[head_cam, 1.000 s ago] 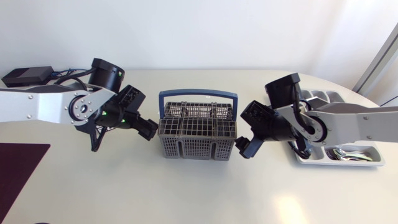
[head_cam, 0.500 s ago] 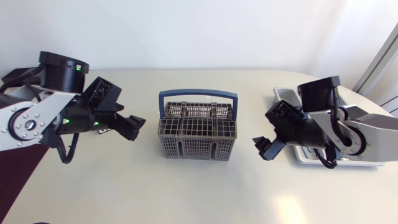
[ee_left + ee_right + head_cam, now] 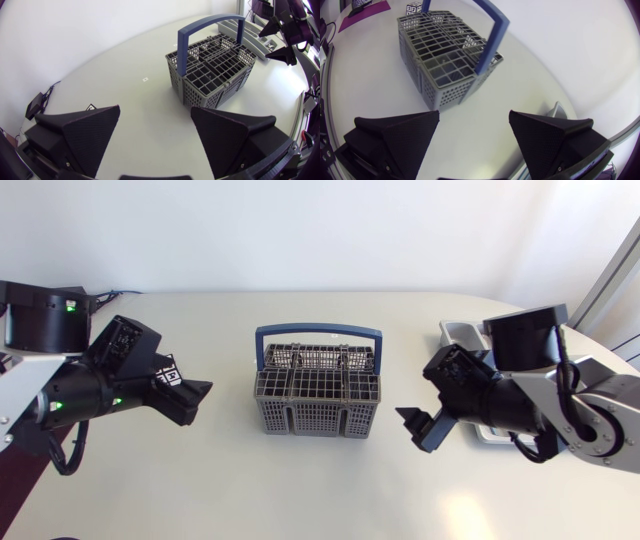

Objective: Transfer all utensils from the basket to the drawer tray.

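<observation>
Table (image 3: 320,480) first: grey basket (image 3: 318,395) w/ blue handle sits mid-table, btwn both arms. Drawer tray (image 3: 458,332) far right, mostly hidden behind R arm. Left gripper (image 3: 198,402), right gripper (image 3: 412,430): jaws apart, nothing held, both apart from basket. Small b/w square marker (image 3: 168,374) on table behind left gripper.

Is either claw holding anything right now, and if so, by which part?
Nothing is held. The left claw and the right claw are both open and empty, each standing apart from the basket.
</observation>
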